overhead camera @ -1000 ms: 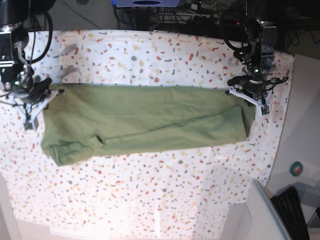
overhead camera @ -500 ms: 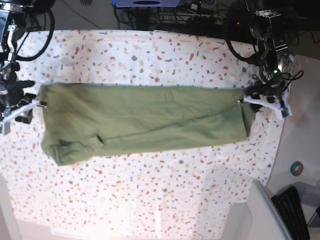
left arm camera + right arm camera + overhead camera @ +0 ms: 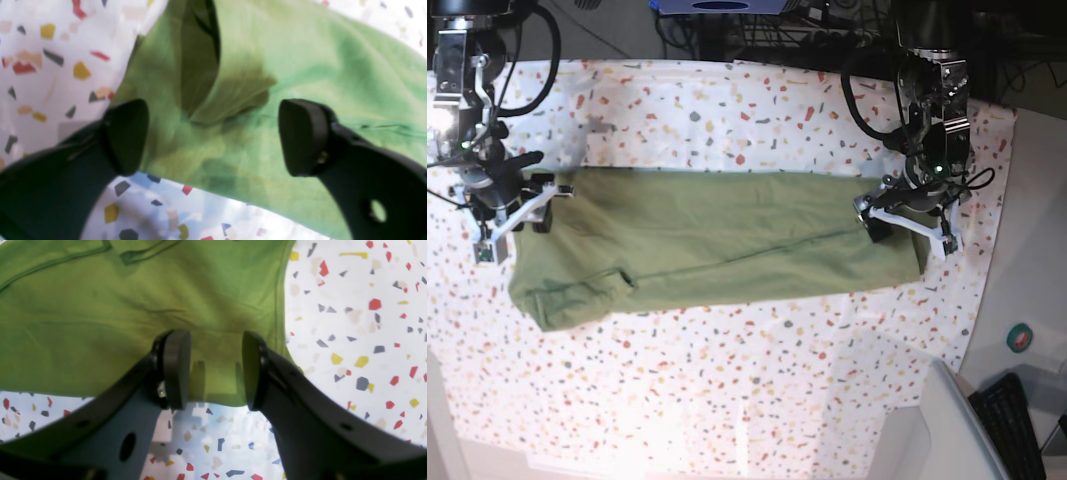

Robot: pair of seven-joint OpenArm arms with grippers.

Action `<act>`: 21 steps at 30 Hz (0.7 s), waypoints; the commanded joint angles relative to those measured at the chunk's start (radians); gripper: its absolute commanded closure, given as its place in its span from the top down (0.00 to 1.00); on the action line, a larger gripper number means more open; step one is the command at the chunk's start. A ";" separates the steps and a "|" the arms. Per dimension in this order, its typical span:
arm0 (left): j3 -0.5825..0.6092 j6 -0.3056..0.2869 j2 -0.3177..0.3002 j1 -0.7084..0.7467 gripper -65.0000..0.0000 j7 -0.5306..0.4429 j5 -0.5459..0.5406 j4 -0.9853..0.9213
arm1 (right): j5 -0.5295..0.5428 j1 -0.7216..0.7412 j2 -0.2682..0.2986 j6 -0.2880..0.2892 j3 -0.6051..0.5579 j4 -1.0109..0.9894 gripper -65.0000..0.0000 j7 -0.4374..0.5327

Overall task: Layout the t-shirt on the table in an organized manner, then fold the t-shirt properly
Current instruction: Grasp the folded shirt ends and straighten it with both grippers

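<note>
— Across the middle of the white, terrazzo-speckled cloth table [image 3: 727, 400], what lies there?

— A plain olive-green short-sleeved t-shirt [image 3: 717, 245], folded into a long band running side to side, one sleeve bulging at the lower corner on the base view's left.

— And the left gripper [image 3: 905, 222]?

— It hangs over the band's end on the base view's right. Its black pads [image 3: 300, 136] stand wide apart, cloth lying beneath them with a fold puckered between; the wrist picture is blurred, so I can't say whether a pad brushes the fabric.

— The right gripper [image 3: 509, 215]?

— Over the opposite end, jaws parted, clasping nothing; the shirt's hem edge [image 3: 217, 400] lies flat between its pads.
</note>
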 commanded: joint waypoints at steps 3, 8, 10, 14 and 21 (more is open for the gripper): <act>0.001 0.004 0.006 -0.049 0.91 -0.016 0.002 -0.022 | 0.005 0.009 0.013 -0.001 0.005 0.016 0.38 0.020; 0.030 0.002 0.021 -0.084 0.70 -0.016 0.002 -0.035 | 0.005 0.012 0.013 -0.001 0.004 -0.006 0.38 0.020; 0.071 0.002 0.021 -0.107 0.56 -0.016 0.002 -0.044 | 0.005 0.016 0.013 -0.001 0.004 -0.035 0.38 0.021; 0.116 0.002 0.026 -0.155 0.11 -0.016 0.002 -0.084 | 0.005 0.016 0.013 -0.001 0.004 -0.056 0.37 0.021; 0.114 0.004 0.026 -0.235 0.00 -0.008 0.000 -0.104 | 0.005 0.013 0.014 -0.001 0.005 -0.058 0.37 0.021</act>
